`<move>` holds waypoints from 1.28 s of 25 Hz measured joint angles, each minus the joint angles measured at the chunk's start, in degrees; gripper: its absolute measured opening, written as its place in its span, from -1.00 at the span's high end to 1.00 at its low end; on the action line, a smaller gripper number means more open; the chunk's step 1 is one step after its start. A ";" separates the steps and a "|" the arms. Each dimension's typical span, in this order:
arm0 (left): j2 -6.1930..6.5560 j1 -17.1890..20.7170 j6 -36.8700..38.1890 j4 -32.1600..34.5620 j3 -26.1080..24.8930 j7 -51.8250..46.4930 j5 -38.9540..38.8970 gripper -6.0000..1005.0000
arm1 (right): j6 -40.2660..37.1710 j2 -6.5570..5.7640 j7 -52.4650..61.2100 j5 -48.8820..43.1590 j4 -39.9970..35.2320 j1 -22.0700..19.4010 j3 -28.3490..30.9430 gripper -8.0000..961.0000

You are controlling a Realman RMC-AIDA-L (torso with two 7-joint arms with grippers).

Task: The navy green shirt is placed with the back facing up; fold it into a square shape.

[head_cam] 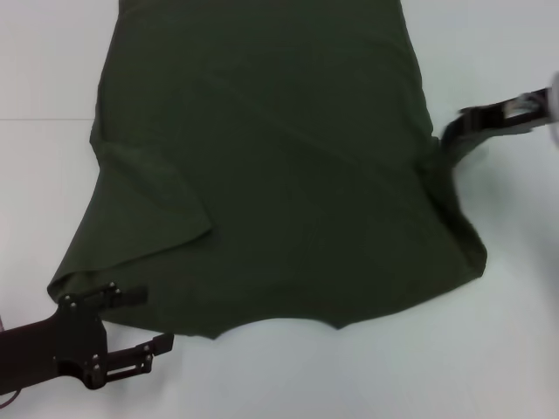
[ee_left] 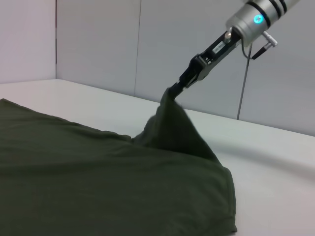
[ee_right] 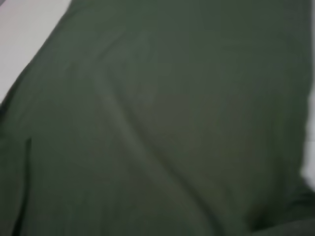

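The navy green shirt (head_cam: 279, 175) lies spread across the white table, its left sleeve folded in over the body. At the right edge my right gripper (head_cam: 451, 136) is shut on a pinch of cloth. The left wrist view shows that pinch raised into a peak under the right gripper (ee_left: 173, 92), above the rest of the shirt (ee_left: 98, 177). Green cloth (ee_right: 157, 128) fills the right wrist view. My left gripper (head_cam: 148, 321) is at the near left corner of the shirt, open. One finger lies over the cloth's edge and the other over the bare table.
The white table (head_cam: 489, 349) shows bare along the near side and to the right of the shirt. Grey wall panels (ee_left: 98, 44) stand behind the table. The shirt's far end runs out of the head view.
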 joint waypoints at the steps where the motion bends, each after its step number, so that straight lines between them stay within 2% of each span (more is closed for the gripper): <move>1: 0.00 0.00 0.00 0.00 -0.01 0.00 0.00 -0.55 | 0.02 0.23 -0.01 -0.16 0.87 0.93 -1.81 0.75; 4: -0.07 0.03 0.02 0.00 0.00 0.00 0.00 -0.55 | 0.09 1.11 -0.04 -0.71 3.06 3.63 -7.59 0.73; 6: -0.09 0.06 0.05 0.00 0.00 0.00 0.00 -0.55 | 0.16 2.74 0.05 -2.62 4.24 5.65 -11.15 0.72; 7: -0.09 0.06 0.06 -0.04 0.00 0.00 0.00 -0.55 | 0.16 2.74 0.05 -2.62 4.24 5.65 -11.15 0.71; 9: -0.10 0.06 0.07 -0.08 0.00 0.00 0.00 -0.55 | 0.15 3.94 -0.02 -4.93 4.61 6.68 -11.71 0.70; 12: -0.10 0.05 0.08 -0.11 0.00 -0.04 0.00 -0.55 | 0.25 4.87 -0.09 -7.15 5.04 7.44 -11.87 0.69; 18: -0.10 0.04 0.18 -0.29 -0.10 -0.14 0.00 -0.55 | 1.56 5.08 0.36 -6.20 5.15 6.43 -11.39 0.65; 24: -0.32 0.04 0.33 -0.36 -2.02 -0.62 0.00 -0.55 | 1.43 4.77 -1.75 0.84 5.18 3.82 -10.47 0.62; 27: -0.42 -0.19 -0.10 -0.38 -4.51 -3.13 -0.02 -0.56 | 0.52 4.12 -5.35 7.47 5.17 1.32 -7.22 0.49; 32: -0.44 -0.61 -0.52 -0.38 -9.95 -9.58 -0.04 -0.56 | -4.44 2.47 -14.58 20.50 5.17 -5.19 1.83 0.27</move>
